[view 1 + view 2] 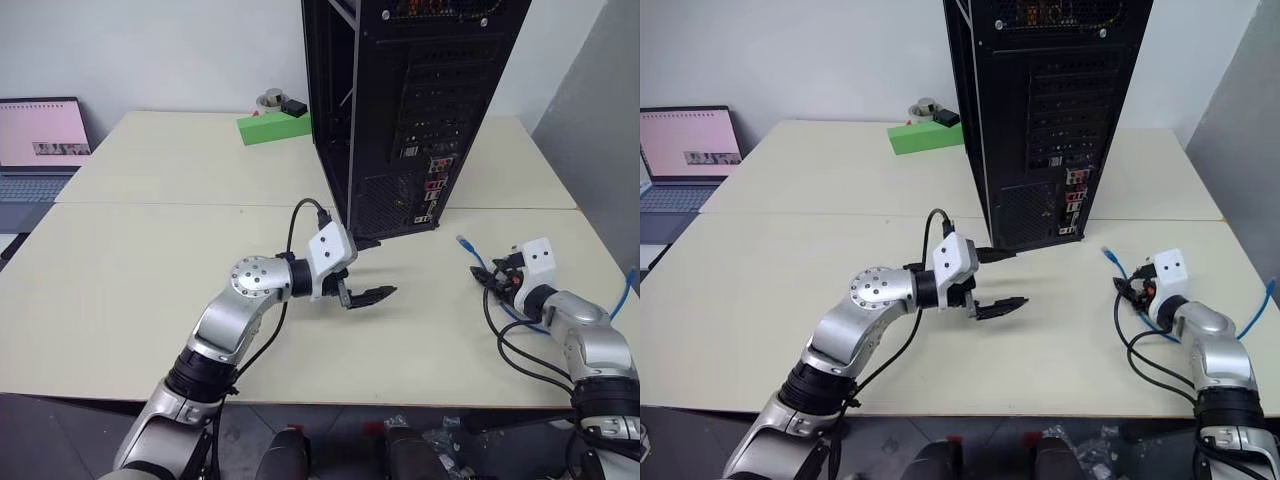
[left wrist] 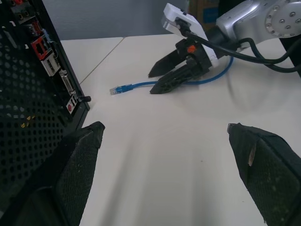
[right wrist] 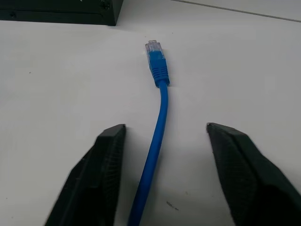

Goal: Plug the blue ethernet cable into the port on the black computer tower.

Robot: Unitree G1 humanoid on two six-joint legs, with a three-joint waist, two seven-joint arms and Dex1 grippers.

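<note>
We see table (image 1: 150, 300) spanning frame, black computer tower (image 1: 400, 100) upright at top centre, rear panel facing us. Port not distinguishable among connectors.

Left gripper (image 1: 368, 296) mid-frame below tower, fingers spread wide, empty.

Right gripper (image 2: 157, 81) lower right, fingers (image 3: 94, 183) apart, straddling cable, no contact seen.

Blue ethernet cable (image 3: 160, 117) flat on table, plug pointing toward tower.

Bright, even indoor light; soft shadows; sharp throughout, no glare.
</note>
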